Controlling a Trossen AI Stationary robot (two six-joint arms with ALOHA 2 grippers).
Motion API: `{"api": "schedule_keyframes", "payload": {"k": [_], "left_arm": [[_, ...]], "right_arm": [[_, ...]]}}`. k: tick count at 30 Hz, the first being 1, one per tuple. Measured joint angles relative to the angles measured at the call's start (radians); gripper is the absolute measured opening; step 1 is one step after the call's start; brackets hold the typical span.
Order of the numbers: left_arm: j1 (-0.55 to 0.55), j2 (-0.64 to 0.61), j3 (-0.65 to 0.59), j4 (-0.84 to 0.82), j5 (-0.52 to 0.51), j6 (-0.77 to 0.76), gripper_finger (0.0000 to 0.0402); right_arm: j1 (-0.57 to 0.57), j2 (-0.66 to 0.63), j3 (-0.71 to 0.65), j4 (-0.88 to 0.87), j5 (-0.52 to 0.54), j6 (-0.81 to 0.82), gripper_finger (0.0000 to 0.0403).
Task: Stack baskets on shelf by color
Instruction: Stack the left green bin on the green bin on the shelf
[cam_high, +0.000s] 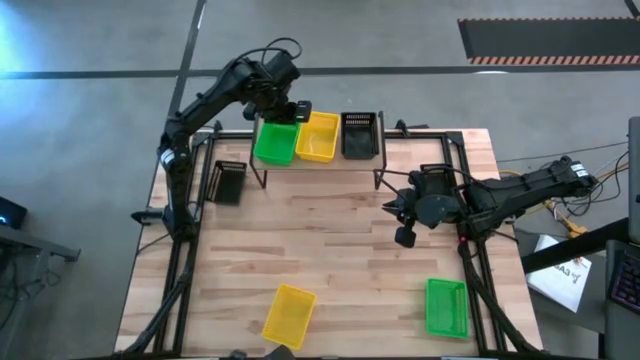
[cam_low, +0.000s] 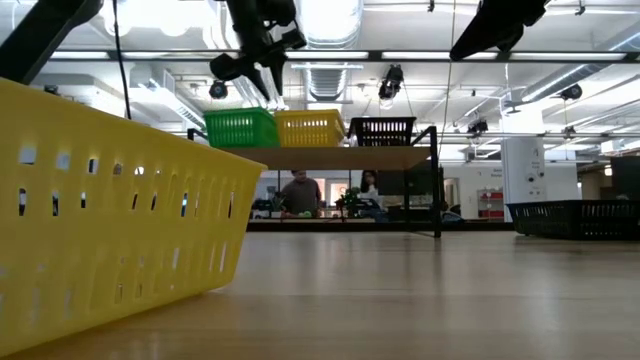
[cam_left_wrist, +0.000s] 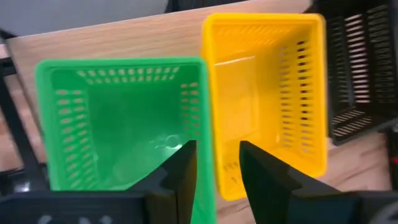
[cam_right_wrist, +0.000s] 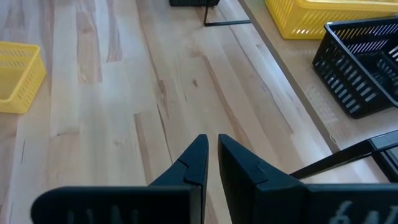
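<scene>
The shelf (cam_low: 330, 157) stands at the table's far edge and carries a green basket (cam_high: 275, 142), a yellow basket (cam_high: 318, 137) and a black basket (cam_high: 360, 135) side by side on their bases. My left gripper (cam_left_wrist: 214, 168) hovers open just above the far ends of the green basket (cam_left_wrist: 118, 118) and the yellow basket (cam_left_wrist: 267, 93), one finger over each, touching neither. My right gripper (cam_right_wrist: 212, 155) is shut and empty, high over the bare table in front of the shelf's right leg.
A black basket (cam_high: 228, 182) sits on the table left of the shelf. A yellow basket (cam_high: 290, 312) and a green basket (cam_high: 446, 307) lie near the near edge. Bare wood (cam_high: 330, 230) spreads between them. People show in the room beyond the table.
</scene>
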Motion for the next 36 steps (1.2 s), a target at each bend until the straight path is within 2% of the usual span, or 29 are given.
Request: {"api": "schedule_keyframes", "payload": {"k": [4,8,11,15,20,24,28,33,36], "left_arm": [[0.000,-0.022,0.000,0.024,0.007,0.048,0.0111],[-0.005,-0.069,0.000,0.011,0.032,0.204,0.0111],[-0.030,-0.116,-0.006,-0.013,0.076,0.410,0.0111],[-0.097,-0.158,-0.014,-0.115,0.097,0.805,0.0111],[-0.178,-0.217,-0.163,-0.104,0.102,1.106,0.0111],[-0.184,-0.233,-0.325,-0.094,0.049,1.137,0.0111],[-0.186,-0.238,-0.443,-0.004,-0.038,1.121,0.0112],[-0.192,-0.238,-0.494,0.099,-0.131,1.100,0.0111],[-0.192,-0.238,-0.494,0.116,-0.135,1.095,0.0111]], "right_arm": [[0.000,0.000,-0.003,0.000,0.000,0.001,0.0027],[0.000,0.000,-0.003,0.001,0.000,0.003,0.0027],[0.000,0.000,-0.003,0.001,0.000,0.012,0.0027],[0.000,0.000,-0.003,0.001,0.000,0.012,0.0027],[0.000,0.000,-0.003,0.002,0.000,0.019,0.0027],[0.000,0.000,-0.003,0.002,0.000,0.055,0.0027],[0.000,0.000,-0.003,0.009,0.000,0.064,0.0027],[0.000,0.000,-0.003,0.010,0.000,0.073,0.0027],[0.000,0.000,-0.003,0.010,0.000,0.097,0.0027]]}}
